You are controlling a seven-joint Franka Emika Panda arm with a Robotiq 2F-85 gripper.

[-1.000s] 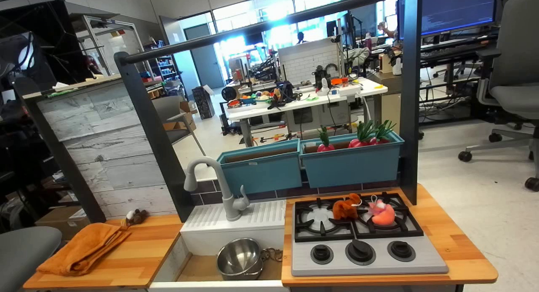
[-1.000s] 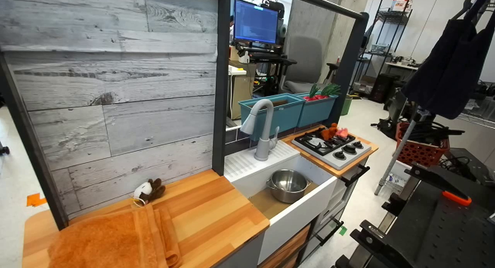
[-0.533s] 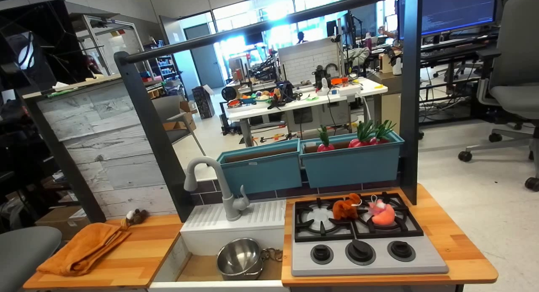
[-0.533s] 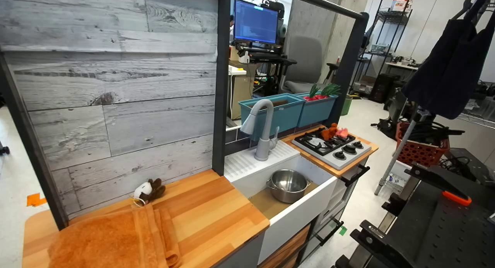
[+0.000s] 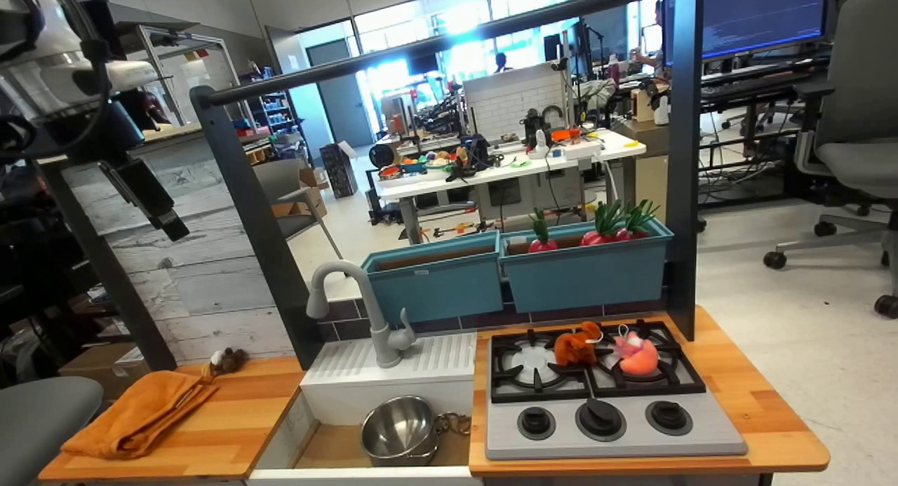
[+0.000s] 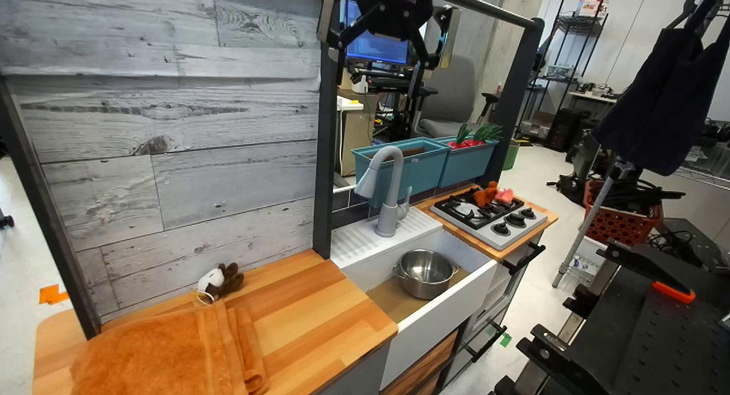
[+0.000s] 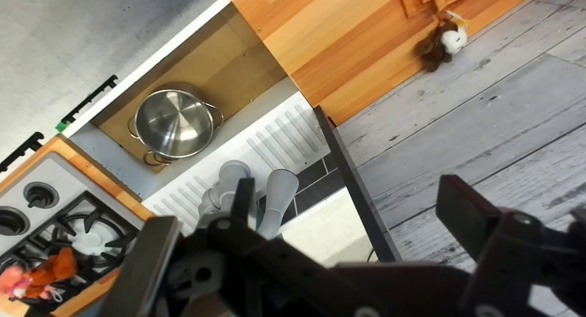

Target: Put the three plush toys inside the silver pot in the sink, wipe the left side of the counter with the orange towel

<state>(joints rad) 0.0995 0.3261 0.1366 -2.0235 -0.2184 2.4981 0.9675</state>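
Silver pot (image 7: 174,120): upright on the floor of the white sink (image 7: 236,56), in front of the grey faucet (image 6: 389,210). Orange-brown plush toy (image 5: 574,349) and pink plush toy (image 5: 638,360): side by side on the stove (image 5: 561,445). Brown-and-white plush toy (image 6: 219,281): on the wooden counter (image 6: 316,315), near the foot of the plank panel (image 6: 211,178) and just beside the folded orange towel (image 6: 154,352). My gripper (image 7: 307,200): jaws spread wide, a plain gap between them. As found in both exterior views, I hang well above the counter, apart from pot, toys and towel.
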